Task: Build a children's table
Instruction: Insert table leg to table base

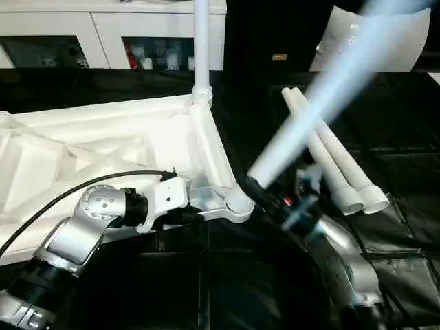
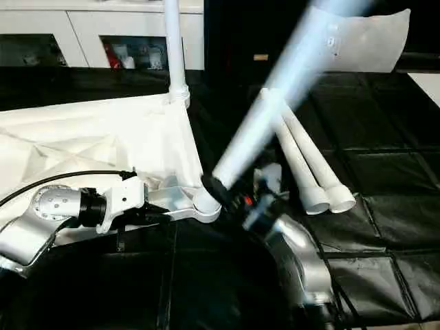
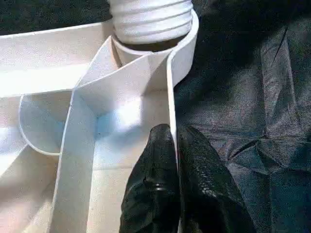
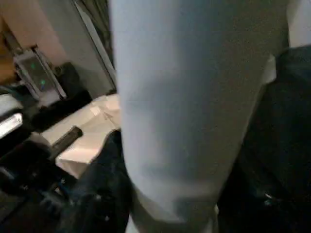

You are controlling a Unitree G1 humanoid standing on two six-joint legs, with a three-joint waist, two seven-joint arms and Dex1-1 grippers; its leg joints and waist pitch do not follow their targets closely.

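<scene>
The children's table top (image 1: 82, 148) lies upside down on the black cover, ribbed underside up. One white leg (image 1: 201, 48) stands upright in its far corner socket. My left gripper (image 3: 174, 133) is shut on the top's thin rim wall, just short of the near corner socket (image 1: 239, 201). My right gripper (image 1: 269, 196) is shut on a second leg (image 1: 309, 110). That leg tilts up and away to the right, and its lower end sits at the near corner socket. It looms close in the right wrist view as a white tube (image 4: 194, 97). Two more legs (image 1: 333, 161) lie side by side on the cover to the right.
A crumpled white sheet (image 1: 385, 41) lies at the back right of the black-covered work table (image 1: 206, 275). White cabinets with glass doors (image 1: 103, 34) stand behind. A black cable (image 1: 82, 189) loops over my left forearm.
</scene>
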